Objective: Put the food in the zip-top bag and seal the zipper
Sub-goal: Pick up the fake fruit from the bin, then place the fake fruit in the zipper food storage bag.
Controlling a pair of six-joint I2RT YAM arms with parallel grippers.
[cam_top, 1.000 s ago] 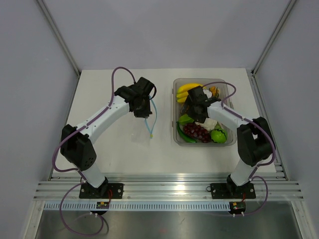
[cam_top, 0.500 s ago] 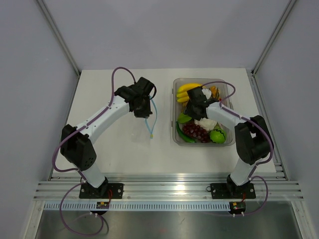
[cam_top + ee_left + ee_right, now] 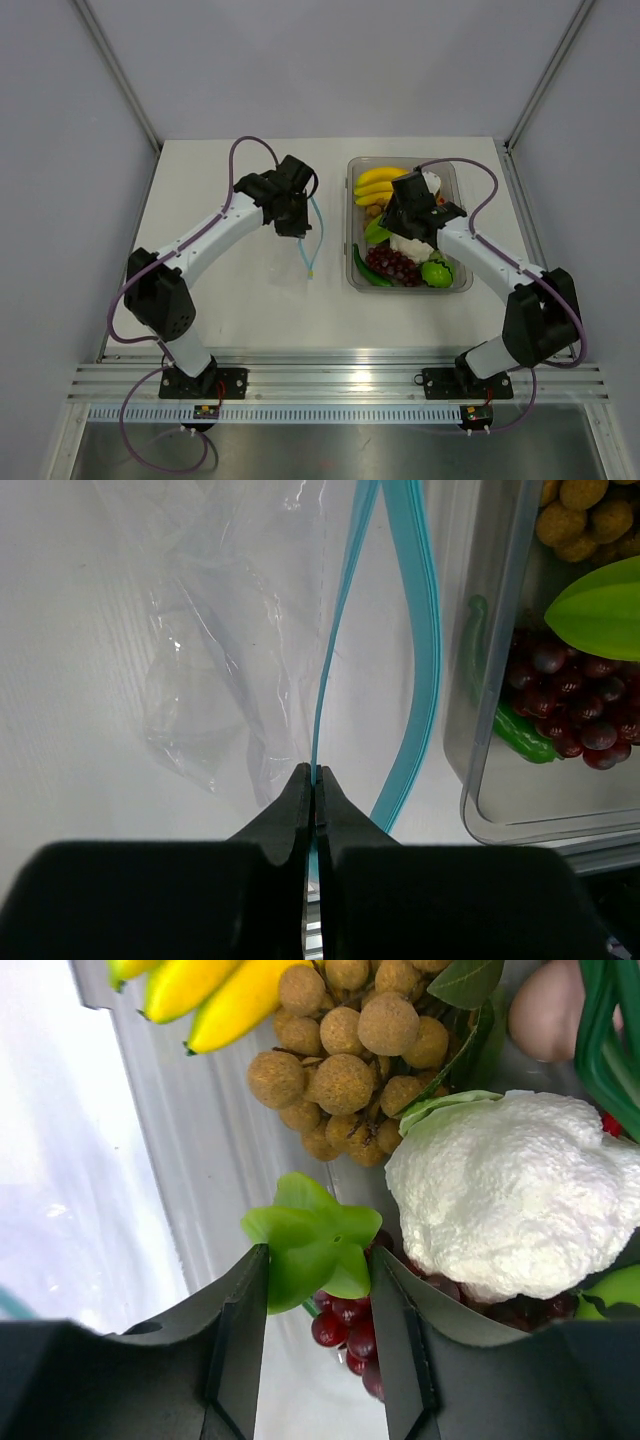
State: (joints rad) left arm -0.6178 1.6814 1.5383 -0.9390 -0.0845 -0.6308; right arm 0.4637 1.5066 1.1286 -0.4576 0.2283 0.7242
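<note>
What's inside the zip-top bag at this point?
No food shows in the zip-top bag: only the table shows through its crumpled film. The left gripper, shut on the zipper, hides the bag's near end.

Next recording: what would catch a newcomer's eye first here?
The clear tub on the right, crammed with bright toy produce, with yellow bananas at its far end. Inside it the right pincer grips a green leafy piece. Beside the tub, the left pincer pinches the light-blue zipper of a floppy clear bag.
</note>
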